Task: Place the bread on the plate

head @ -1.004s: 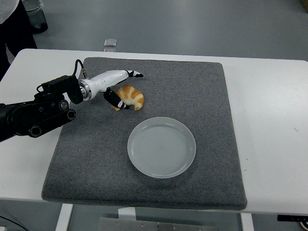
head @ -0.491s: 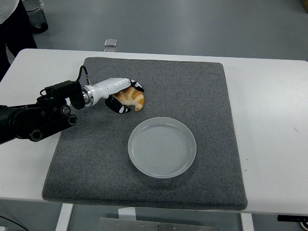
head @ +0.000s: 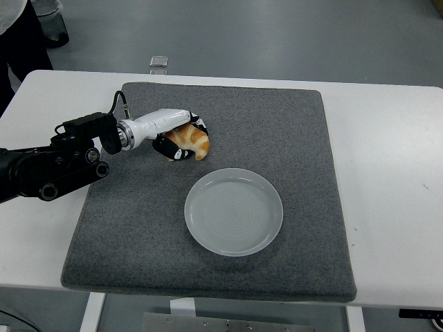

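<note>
While the golden-brown croissant-shaped bread (head: 190, 142) lies on the grey felt mat (head: 277, 131) left of centre, the white-and-black left hand (head: 178, 138) has its fingers curled around it. Just below and to the right, apart from both, sits the round white plate (head: 233, 211) on the grey mat.

A white table (head: 387, 138) fills most of the view, with a grey felt mat (head: 277, 124) spread over its middle. Beyond it lies a smooth grey floor (head: 277, 34) (softly lit, with faint glare), where a small metal floor box (head: 159, 63) sits.
</note>
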`<state>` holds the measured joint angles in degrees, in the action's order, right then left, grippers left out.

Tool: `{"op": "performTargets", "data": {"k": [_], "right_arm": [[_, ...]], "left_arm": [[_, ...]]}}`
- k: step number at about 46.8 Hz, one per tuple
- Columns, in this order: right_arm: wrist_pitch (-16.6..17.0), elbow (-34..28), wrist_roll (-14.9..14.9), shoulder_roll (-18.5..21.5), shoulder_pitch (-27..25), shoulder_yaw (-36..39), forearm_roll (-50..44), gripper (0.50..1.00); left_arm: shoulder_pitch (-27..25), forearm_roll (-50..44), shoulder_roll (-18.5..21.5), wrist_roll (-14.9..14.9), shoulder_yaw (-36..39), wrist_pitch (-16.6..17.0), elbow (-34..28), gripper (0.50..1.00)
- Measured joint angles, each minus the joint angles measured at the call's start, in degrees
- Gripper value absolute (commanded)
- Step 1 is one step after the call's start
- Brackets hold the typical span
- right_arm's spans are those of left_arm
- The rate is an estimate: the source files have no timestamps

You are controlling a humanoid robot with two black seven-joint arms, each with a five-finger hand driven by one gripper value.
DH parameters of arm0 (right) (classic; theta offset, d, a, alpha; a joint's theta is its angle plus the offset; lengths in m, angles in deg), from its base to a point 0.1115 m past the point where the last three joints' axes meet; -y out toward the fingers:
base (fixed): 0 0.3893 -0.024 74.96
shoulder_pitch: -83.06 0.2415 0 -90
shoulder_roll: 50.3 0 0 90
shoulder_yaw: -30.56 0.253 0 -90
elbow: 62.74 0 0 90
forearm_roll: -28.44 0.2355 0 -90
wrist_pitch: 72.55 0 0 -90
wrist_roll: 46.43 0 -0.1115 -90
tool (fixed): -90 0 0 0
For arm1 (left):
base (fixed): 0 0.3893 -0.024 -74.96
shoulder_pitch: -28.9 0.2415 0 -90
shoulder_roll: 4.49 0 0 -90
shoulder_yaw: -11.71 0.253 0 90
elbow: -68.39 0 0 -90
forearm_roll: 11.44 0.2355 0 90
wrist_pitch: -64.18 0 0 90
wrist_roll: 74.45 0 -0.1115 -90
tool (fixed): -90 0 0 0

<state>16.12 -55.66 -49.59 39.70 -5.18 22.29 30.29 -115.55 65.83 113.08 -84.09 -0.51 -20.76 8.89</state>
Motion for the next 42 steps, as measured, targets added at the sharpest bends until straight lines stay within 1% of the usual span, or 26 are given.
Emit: {"op": "performTargets", "data": {"k": [3, 5, 13, 17, 21, 24, 30, 42], "right_arm": [[0.00, -0.01, 0.00, 0.00, 0.00, 0.00, 0.00, 0.932], [0.00, -0.02, 0.00, 0.00, 0.01, 0.01, 0.00, 0.930], [0.00, 0.03, -0.01, 0.00, -0.01, 0.00, 0.00, 0.930], [0.00, 0.02, 0.00, 0.00, 0.00, 0.00, 0.00, 0.932], [0.00, -0.01, 0.00, 0.00, 0.00, 0.00, 0.00, 0.930], [0.00, -0.01, -0.01, 0.00, -0.01, -0.01, 0.00, 0.930], [-0.02, 0.02, -0.01, 0.00, -0.01, -0.01, 0.00, 0.932], [-0.02, 0.00, 0.00, 0.00, 0.00, -0.01, 0.00, 0.930]], "left_arm": [[-0.63, 0.14, 1.18, -0.66, 0.07, -0.72, -0.55, 0.500], [-1.31, 0.20, 1.95, -0.84, 0.07, -1.86, -0.73, 0.500], [-5.36, 0.06, 5.72, -0.99, -0.53, -9.75, -0.82, 0.500], [-6.70, -0.27, 6.68, -1.09, -0.78, -12.18, -0.86, 0.500], [-7.99, -0.70, 7.70, -1.67, -0.88, -13.12, -0.87, 0.500], [-8.96, -0.94, 8.34, -2.12, -0.98, -13.23, -0.88, 0.500], [-10.28, -1.81, 9.32, -2.21, -2.34, -14.04, -0.97, 0.500], [-10.99, -2.16, 11.03, -2.21, -10.40, -21.25, -2.03, 0.500]]}}
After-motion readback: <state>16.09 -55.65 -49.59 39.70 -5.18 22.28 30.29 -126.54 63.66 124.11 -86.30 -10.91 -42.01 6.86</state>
